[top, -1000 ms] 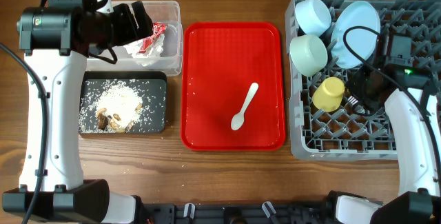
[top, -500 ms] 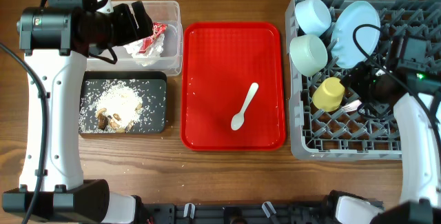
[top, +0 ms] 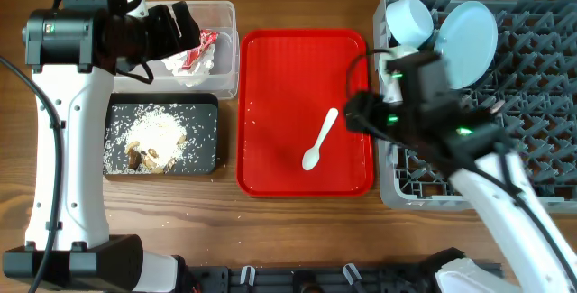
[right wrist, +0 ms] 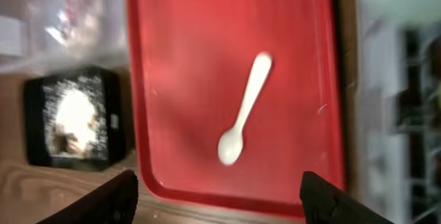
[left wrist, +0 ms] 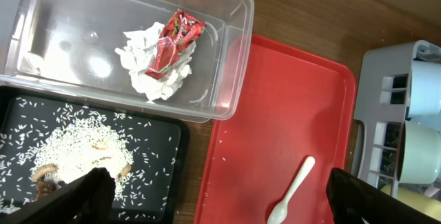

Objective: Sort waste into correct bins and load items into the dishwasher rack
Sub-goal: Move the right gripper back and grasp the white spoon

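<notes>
A white plastic spoon [top: 320,139] lies on the red tray [top: 270,77], bowl end toward the front. My right gripper [top: 361,111] hangs open and empty over the tray's right edge; in its wrist view the spoon [right wrist: 244,108] lies just ahead of the wide-spread jaws. My left gripper [top: 183,24] hovers open over the clear tub [top: 225,72], which holds the red wrapper [top: 204,44] and white napkin [top: 191,69]. Rice scraps [top: 153,135] cover the black tray [top: 206,113]. The grey dishwasher rack [top: 541,86] holds a pale blue plate [top: 471,30] and a bowl [top: 408,20].
My right arm [top: 487,171] crosses the rack's left side and hides what stands there. Bare wooden table [top: 297,230] runs along the front. In the left wrist view the spoon [left wrist: 292,191] and the rack's corner [left wrist: 386,65] show to the right.
My right arm has swung left out of the rack to the red tray's right edge, its jaws now open. The left arm has not moved.
</notes>
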### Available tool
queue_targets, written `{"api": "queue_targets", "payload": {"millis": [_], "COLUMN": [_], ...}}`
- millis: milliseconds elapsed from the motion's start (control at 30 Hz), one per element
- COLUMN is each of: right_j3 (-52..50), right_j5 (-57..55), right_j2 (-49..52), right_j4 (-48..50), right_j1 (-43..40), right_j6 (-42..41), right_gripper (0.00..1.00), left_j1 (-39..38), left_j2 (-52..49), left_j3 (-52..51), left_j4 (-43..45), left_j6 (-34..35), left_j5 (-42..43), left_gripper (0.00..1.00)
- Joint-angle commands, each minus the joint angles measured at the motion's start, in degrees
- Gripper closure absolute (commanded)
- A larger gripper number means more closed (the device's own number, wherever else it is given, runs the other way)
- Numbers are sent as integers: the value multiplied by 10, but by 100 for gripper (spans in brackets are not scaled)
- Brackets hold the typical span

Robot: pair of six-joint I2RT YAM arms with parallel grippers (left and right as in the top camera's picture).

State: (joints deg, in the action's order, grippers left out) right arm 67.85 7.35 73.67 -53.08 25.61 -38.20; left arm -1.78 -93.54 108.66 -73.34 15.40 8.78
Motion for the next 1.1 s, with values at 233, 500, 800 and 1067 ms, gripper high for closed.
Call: {"api": "queue_targets", "payload": {"millis": [233, 500, 800, 1067], "right_j3": [-9, -9, -9, -9], "right_j5": [-54, -28, -17, -13], "right_j2": [232, 316, 322, 344], "right_j4": [28, 42, 79, 82], "right_j1": [112, 112, 112, 119], "right_j6": [-177, -165, -142, -141], "right_gripper": [36, 51, 63, 63], "left_j1": [3, 3, 3, 3], "left_j2": [0, 0, 0, 0], "left_j3": [4, 4, 4, 4], "left_j4": [0, 0, 0, 0], "left_j6": [5, 5, 5, 5], "left_j5": [-5, -5, -5, -5], "left_gripper": [0, 0, 0, 0]}}
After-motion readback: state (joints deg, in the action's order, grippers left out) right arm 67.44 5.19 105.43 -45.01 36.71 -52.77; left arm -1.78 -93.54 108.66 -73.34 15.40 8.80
